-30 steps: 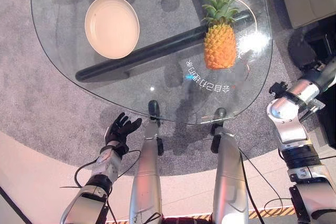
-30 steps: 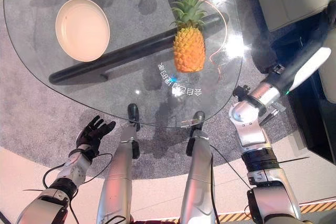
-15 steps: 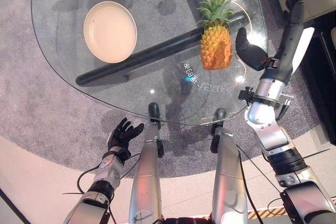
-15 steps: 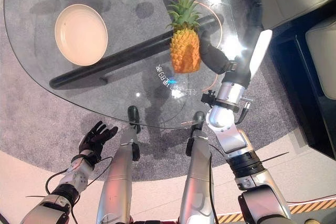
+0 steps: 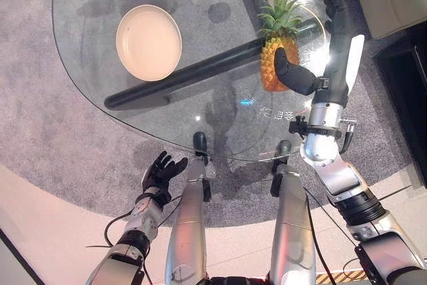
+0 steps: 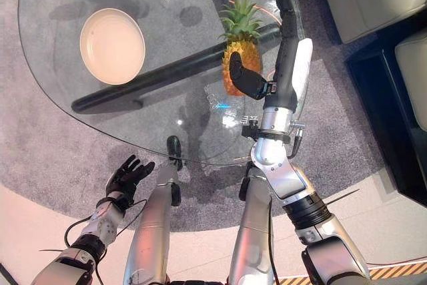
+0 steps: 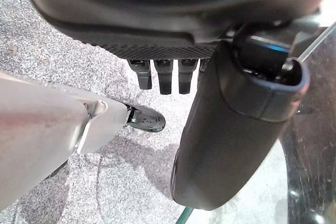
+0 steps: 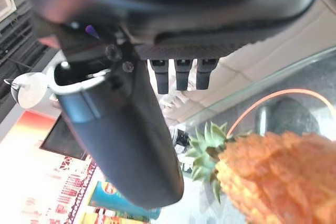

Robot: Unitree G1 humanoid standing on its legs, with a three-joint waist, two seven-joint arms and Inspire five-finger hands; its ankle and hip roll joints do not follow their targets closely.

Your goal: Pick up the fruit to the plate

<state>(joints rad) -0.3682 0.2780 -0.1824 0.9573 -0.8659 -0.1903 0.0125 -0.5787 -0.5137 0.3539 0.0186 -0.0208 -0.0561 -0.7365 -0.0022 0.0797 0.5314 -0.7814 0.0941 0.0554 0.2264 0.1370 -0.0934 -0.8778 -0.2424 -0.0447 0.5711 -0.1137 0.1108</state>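
A pineapple (image 5: 277,58) stood upright on the right part of a round glass table (image 5: 87,65), leaves pointing to the far side. A cream plate (image 5: 149,42) lay on the left part of the same table, well apart from the fruit, with nothing on it. Under the glass a dark bar (image 5: 180,78) of the table's frame ran from near the plate toward the pineapple.

The right hand (image 5: 331,51) was up at the pineapple's right side, fingers stretched straight toward the far side and the thumb (image 6: 245,79) spread wide, crossing in front of the fruit's lower body. The head views did not settle whether the thumb touched the skin. The right wrist view (image 8: 273,177) showed what they could not: the orange body lay just beside the thumb with a gap between, and the fingers pointed straight past it, so the hand was open and held nothing.

The left hand (image 5: 162,171) hung low at the near left, below the table's edge over grey carpet (image 5: 60,145), fingers loosely spread and empty. Its own wrist view showed straight fingers (image 7: 165,80) above the carpet and the glass edge beside the thumb.
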